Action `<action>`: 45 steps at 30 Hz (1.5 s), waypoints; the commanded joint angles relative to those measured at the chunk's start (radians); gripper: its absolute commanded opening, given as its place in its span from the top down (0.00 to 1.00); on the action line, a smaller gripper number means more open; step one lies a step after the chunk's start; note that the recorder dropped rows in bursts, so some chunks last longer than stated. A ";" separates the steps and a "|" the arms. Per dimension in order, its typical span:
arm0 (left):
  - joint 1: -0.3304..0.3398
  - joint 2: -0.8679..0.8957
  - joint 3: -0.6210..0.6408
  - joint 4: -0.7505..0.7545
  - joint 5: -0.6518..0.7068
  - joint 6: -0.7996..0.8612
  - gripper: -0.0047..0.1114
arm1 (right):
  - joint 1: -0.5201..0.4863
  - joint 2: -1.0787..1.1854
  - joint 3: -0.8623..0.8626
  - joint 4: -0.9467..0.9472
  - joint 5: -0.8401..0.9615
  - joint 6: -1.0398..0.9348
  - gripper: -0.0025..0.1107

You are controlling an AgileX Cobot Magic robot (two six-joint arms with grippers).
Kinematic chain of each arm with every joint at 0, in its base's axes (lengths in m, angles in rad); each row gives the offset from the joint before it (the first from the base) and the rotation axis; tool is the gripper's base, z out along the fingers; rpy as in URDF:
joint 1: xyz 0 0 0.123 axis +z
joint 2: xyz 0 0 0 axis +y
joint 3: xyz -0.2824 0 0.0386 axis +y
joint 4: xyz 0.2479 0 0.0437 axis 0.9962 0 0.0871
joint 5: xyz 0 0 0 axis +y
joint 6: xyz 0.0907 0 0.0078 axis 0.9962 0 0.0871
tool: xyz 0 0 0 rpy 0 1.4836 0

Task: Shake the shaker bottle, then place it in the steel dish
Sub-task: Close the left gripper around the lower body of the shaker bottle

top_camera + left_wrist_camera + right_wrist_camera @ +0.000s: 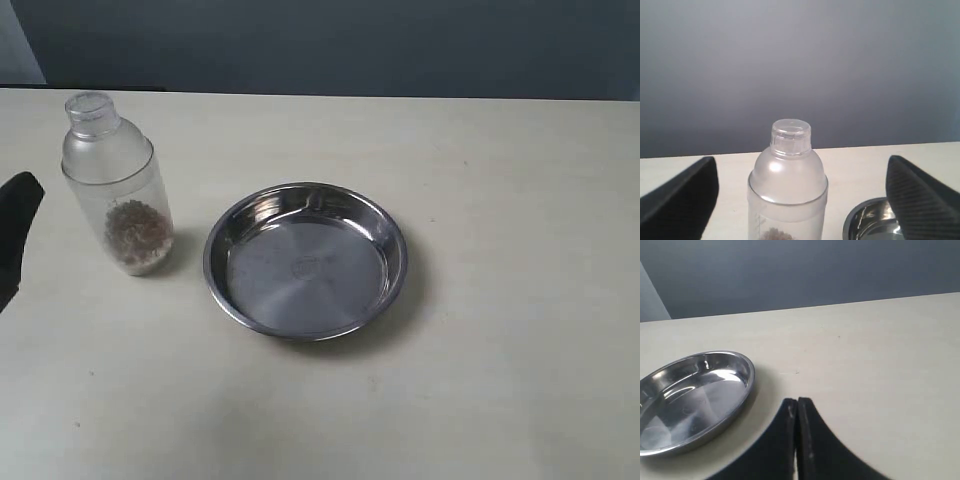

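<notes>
My left hand (801,167) is wide open, holding nothing; my right hand (797,407) is shut. The clear frosted plastic shaker bottle (115,190) stands upright at the frame's left, beside the round shiny steel dish (306,260).

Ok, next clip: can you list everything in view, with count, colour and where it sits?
shaker bottle: one, clear frosted plastic with brown granules at the bottom, upright on the table to the left of the dish and apart from it.
steel dish: one, shiny silver, near the middle of the table, nothing in it.
table: one, cream, under everything.
wall: dark blue-grey, behind the table.
left gripper: one, black, open, a finger on each side of the bottle with a gap showing on both sides.
right gripper: one, black, shut with fingers together, over bare table beside the dish.
</notes>
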State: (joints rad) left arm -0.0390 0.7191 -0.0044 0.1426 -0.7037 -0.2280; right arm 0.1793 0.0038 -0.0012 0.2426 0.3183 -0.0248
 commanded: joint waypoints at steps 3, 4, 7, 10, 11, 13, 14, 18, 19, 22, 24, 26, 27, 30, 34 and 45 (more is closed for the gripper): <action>-0.001 0.167 0.004 -0.011 -0.099 0.030 0.23 | 0.002 -0.004 0.001 -0.004 -0.010 -0.001 0.98; -0.001 0.206 0.004 0.004 -0.117 0.035 0.23 | 0.002 -0.004 0.001 -0.004 -0.010 -0.001 0.98; -0.001 0.323 0.004 0.019 -0.238 0.095 0.23 | 0.002 -0.004 0.001 -0.004 -0.010 -0.001 0.98; -0.001 0.495 0.004 -0.042 -0.317 0.122 0.23 | 0.002 -0.004 0.001 -0.004 -0.010 -0.001 0.98; -0.001 0.542 0.004 -0.044 -0.340 0.139 0.23 | 0.002 -0.004 0.001 -0.004 -0.010 -0.001 0.98; -0.001 0.670 0.000 -0.042 -0.484 0.144 0.23 | 0.002 -0.004 0.001 -0.004 -0.010 -0.001 0.98; -0.001 0.714 -0.007 -0.042 -0.517 0.144 0.23 | 0.002 -0.004 0.001 -0.004 -0.010 -0.001 0.98; -0.001 0.960 -0.096 0.026 -0.517 0.154 0.23 | 0.002 -0.004 0.001 -0.004 -0.010 -0.001 0.98; -0.001 1.015 -0.118 0.034 -0.517 0.147 0.23 | 0.002 -0.004 0.001 -0.004 -0.010 -0.001 0.98; -0.001 1.113 -0.185 0.027 -0.517 0.141 0.23 | 0.002 -0.004 0.001 -0.004 -0.010 -0.001 0.98; -0.001 1.139 -0.223 0.024 -0.517 0.141 0.23 | 0.002 -0.004 0.001 -0.004 -0.010 -0.001 0.98; -0.001 1.146 -0.244 0.011 -0.517 0.141 0.23 | 0.002 -0.004 0.001 -0.004 -0.010 -0.001 0.98; -0.001 1.146 -0.246 0.003 -0.517 0.141 0.23 | 0.002 -0.004 0.001 -0.004 -0.010 -0.001 0.98; -0.001 1.146 -0.254 -0.038 -0.517 0.146 0.23 | 0.002 -0.004 0.001 -0.004 -0.010 -0.001 0.98; -0.001 1.146 -0.261 -0.054 -0.517 0.160 0.23 | 0.002 -0.004 0.001 -0.004 -0.010 -0.001 0.98; -0.001 1.233 -0.365 -0.010 -0.517 0.159 0.23 | 0.002 -0.004 0.001 -0.004 -0.010 -0.001 0.98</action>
State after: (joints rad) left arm -0.0390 1.9361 -0.3500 0.1275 -1.2128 -0.0697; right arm 0.1793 0.0038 -0.0012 0.2426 0.3183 -0.0255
